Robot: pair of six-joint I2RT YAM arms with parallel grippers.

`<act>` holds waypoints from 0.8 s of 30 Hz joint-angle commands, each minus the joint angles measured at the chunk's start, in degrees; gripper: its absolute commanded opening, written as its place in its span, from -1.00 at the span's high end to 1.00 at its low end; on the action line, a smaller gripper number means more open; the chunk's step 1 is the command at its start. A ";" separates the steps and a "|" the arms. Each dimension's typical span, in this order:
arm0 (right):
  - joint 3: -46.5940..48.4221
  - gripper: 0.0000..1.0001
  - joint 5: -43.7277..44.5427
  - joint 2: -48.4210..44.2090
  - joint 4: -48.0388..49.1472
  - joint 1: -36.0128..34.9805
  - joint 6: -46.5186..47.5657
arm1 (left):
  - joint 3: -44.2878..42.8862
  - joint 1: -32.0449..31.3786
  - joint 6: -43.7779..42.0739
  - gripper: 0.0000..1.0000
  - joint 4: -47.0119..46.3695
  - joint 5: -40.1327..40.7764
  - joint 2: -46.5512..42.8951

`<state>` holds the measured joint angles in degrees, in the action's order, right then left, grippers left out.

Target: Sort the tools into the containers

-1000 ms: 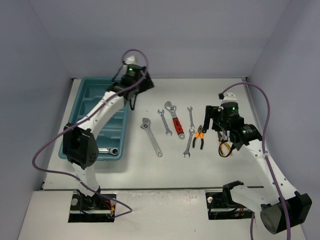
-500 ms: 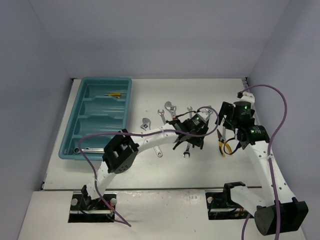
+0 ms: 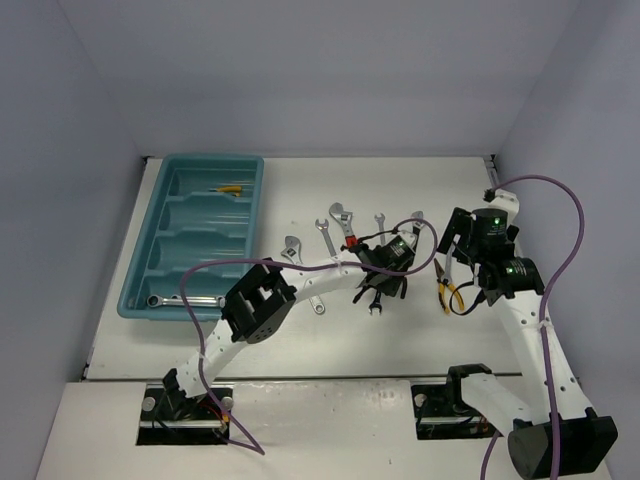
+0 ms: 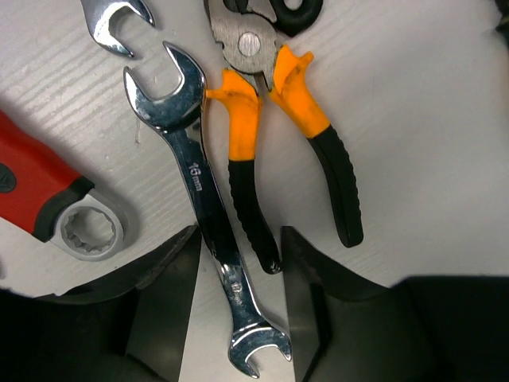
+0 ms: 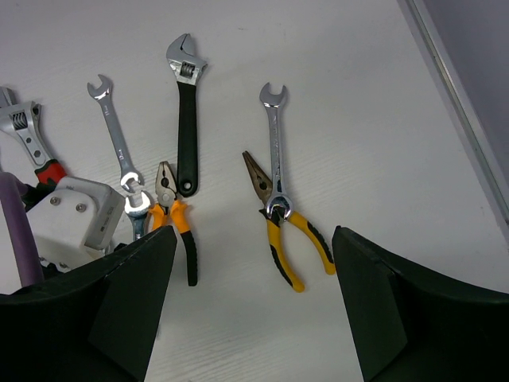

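Two fingers (image 4: 163,302) of the left gripper (image 4: 238,310) stand on either side of the 16 mm wrench (image 4: 199,207), about half open, with a gap on each side and the tip of a pliers handle in the right one, so nothing is gripped yet. The wrench lies flat on the table (image 4: 429,119), well apart from the tray (image 3: 135,270), which sits at the far left.

I judge that the step in hand is to close on this wrench. The difficulty is the orange-handled pliers (image 4: 278,143): the tip of one handle lies between the wrench and one finger, so a plain squeeze can catch both tools. It is better to shift the gripper a little toward the lower end of the wrench, where the pliers do not reach, and then close slowly with the shaft centred. The red-handled wrench (image 4: 40,199) on the other side is near but not between the fingers. A thin flat wrench may slip or tilt, so the fingers should go low to the table first.

The right gripper (image 5: 254,235) hangs wide open above the yellow pliers (image 5: 290,243), holding nothing.
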<state>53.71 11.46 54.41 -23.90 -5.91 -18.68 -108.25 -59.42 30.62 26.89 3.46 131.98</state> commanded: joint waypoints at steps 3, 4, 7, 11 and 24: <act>-0.33 -0.53 1.04 -0.91 2.10 -0.01 -1.22 | -2.98 -0.31 3.07 0.26 -1.56 0.89 -0.58; -0.35 -0.53 1.11 -1.00 2.10 0.01 -1.16 | -2.74 -0.37 3.34 0.29 -1.88 1.09 -1.08; -0.23 -0.53 1.22 -1.15 2.10 -0.06 -0.87 | -1.38 -0.61 4.13 0.32 -2.66 3.91 -3.54; 0.16 -0.54 1.51 -1.06 2.10 -0.06 -0.57 | 0.84 -0.50 5.15 0.30 -3.34 8.57 -6.98; -4.89 -0.32 -12.75 9.93 2.17 -1.24 -2.45 | 15.49 3.89 6.65 0.19 -4.13 10.78 -23.24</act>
<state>51.38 4.67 59.25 -23.20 -6.00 -18.99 -95.09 -57.10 36.67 24.20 12.51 117.04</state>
